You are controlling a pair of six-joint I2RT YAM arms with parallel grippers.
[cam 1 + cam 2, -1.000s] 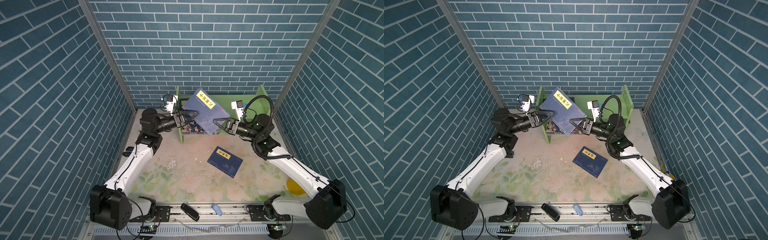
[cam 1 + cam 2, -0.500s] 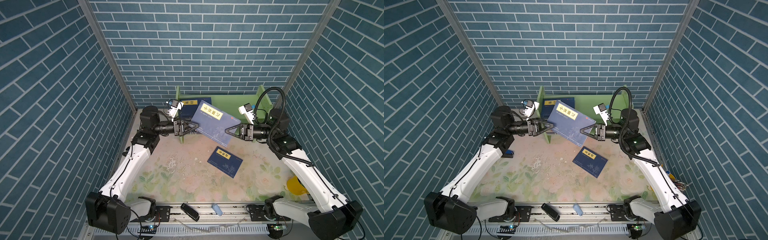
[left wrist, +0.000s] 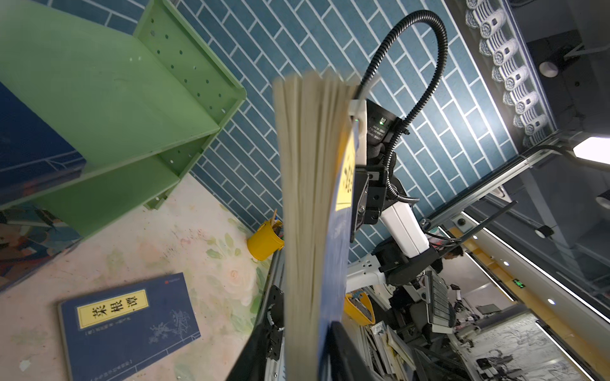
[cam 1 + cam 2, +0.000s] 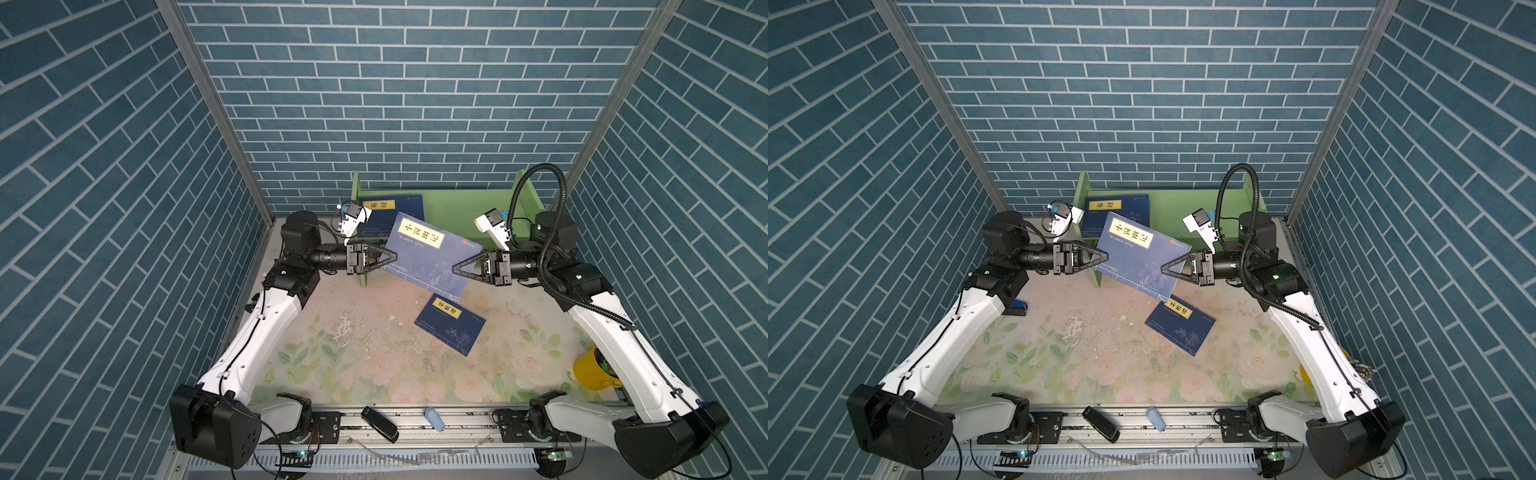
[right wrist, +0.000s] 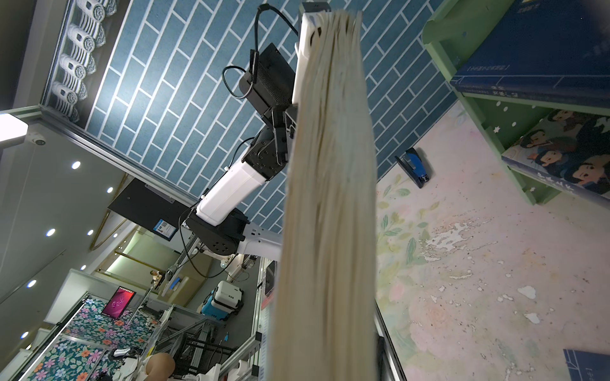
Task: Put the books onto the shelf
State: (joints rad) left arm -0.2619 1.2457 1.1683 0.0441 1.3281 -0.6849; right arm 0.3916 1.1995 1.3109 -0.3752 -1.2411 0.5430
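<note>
- Carrying navy book [image 4: 432,257], tilted, above the counter's rear edge, before the shelf [image 4: 457,203].
- Grip: right pincer [image 4: 455,268] clenched on one edge, left pincer still closing on the opposite edge.
- Advised: advance both arms together, levelling it over the top board.

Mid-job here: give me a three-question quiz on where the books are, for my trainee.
1. True or false: the raised book rests on the table.
2. The cartoon book lies on the shelf's: A top tier, B lower tier, C side panel?
3. How many navy books are off the shelf?
Key: 1 false, the right gripper holds it up. 2 B. 3 two, the raised book and the flat book on the table.
</note>
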